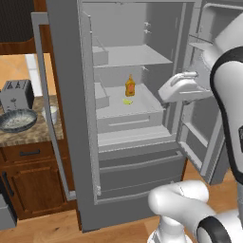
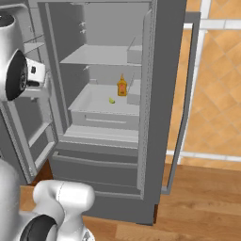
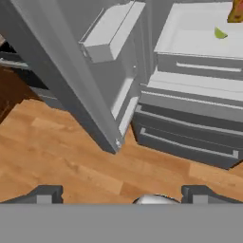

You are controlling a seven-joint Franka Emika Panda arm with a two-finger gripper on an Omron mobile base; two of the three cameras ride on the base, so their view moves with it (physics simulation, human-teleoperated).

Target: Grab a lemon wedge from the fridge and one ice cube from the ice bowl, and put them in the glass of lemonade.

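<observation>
From the left base view we see the fridge (image 1: 128,123) with both doors swung open. The lemon wedge (image 1: 127,101) lies on the fridge's lower shelf, just in front of an orange-yellow bottle (image 1: 130,86). Left of the fridge, on the desk (image 1: 45,133), the ice bowl (image 1: 18,120) sits in front of a toaster (image 1: 16,94), and the glass of lemonade (image 1: 51,114) stands between the bowl and the fridge's left door. The white arm's hand reaches in front of the fridge's right door.

From the right base view, the fridge (image 2: 108,108) is again open; the lemon wedge (image 2: 112,100) rests on that same shelf, just left of and in front of the bottle (image 2: 122,86).

In the hand view, we look down at the wooden floor (image 3: 71,166) before the fridge (image 3: 190,128). The lemon wedge (image 3: 220,33) sits on the shelf (the bottle (image 3: 236,12) is cut by the frame). The end effector (image 3: 121,194) has its fingertips (image 3: 45,194) spread wide apart, holding nothing.
</observation>
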